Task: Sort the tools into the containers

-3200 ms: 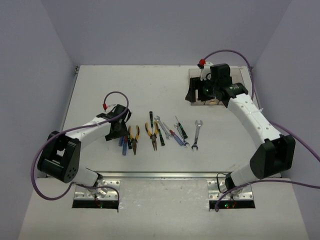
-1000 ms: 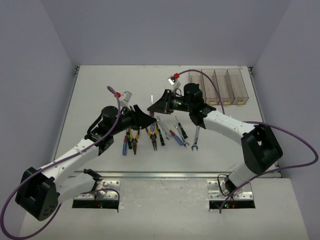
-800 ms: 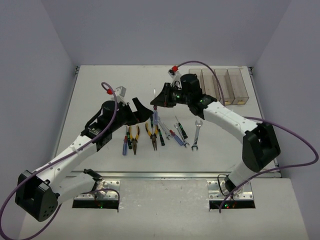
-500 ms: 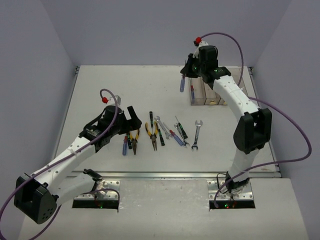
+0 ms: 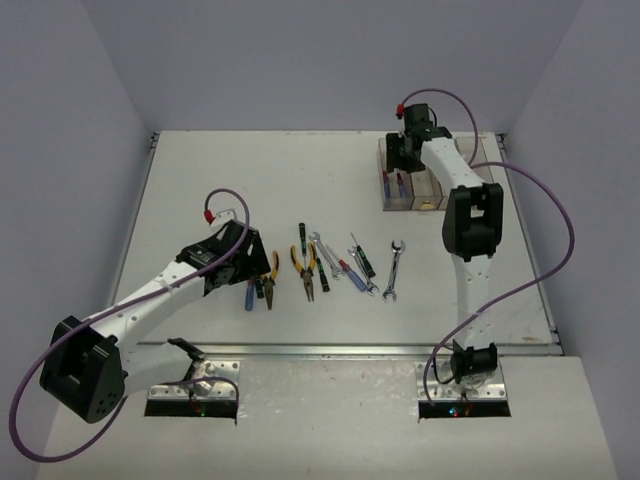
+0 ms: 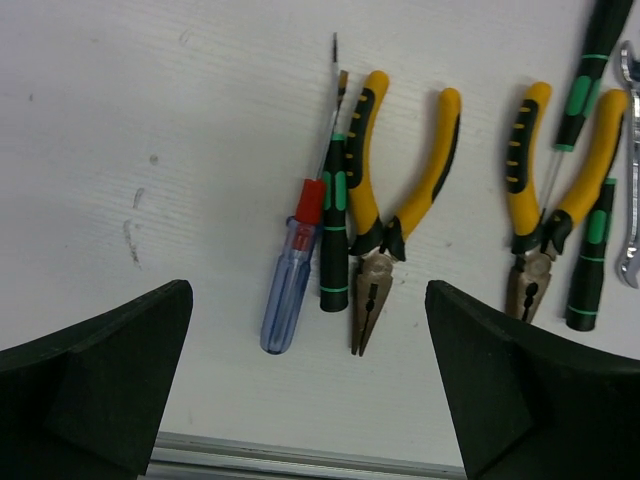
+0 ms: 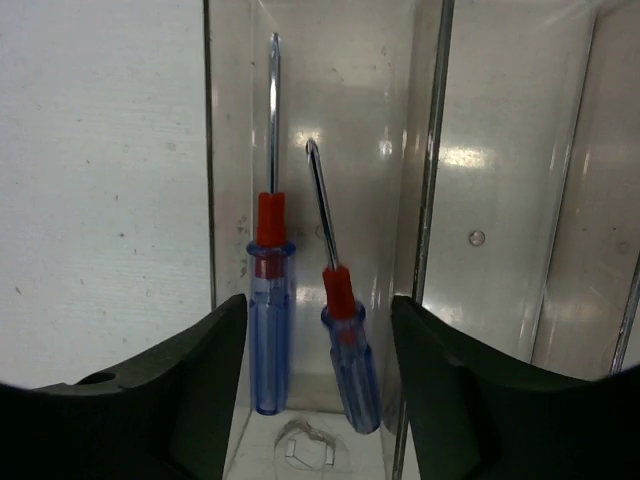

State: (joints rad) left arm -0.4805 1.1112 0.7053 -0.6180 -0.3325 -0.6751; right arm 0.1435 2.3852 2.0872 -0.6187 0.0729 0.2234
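Left pincer (image 6: 308, 330): spread wide, nothing pinched, hung right over the blue-and-red-handled screwdriver (image 6: 290, 290) lying on the white tabletop (image 6: 150, 120).
Right pincer (image 7: 318, 330): jaws parted, nothing gripped, parked over the leftmost clear brownish plastic bin (image 7: 430, 150). Two blue-and-red screwdrivers (image 7: 268, 310) are seen lying inside it.
Screwdriver under the left pincer: probably light and stiff. The smooth plastic handle could be slippery, so it's best taken across the fat handle, not the thin shaft. It's touched by the green-and-black-handled screwdriver (image 6: 335, 240), so that one could easily get nudged along.
Yellow-and-black-handled pliers (image 6: 385, 215): likely the heaviest bits. The rubbery grips should be easy to hold, best taken near the pivot so nothing swings.
Silver metal wrench (image 5: 394, 270): flat, hard and thin on the tabletop, so probably fiddly to get under.
Hard to make out: the small tools mid-row overlap in the top view and can't be counted for sure. The rest of the bin row is partly covered by the right arm (image 5: 465, 215). Both pincers' fingers are cut off at the bottom of the wrist views.
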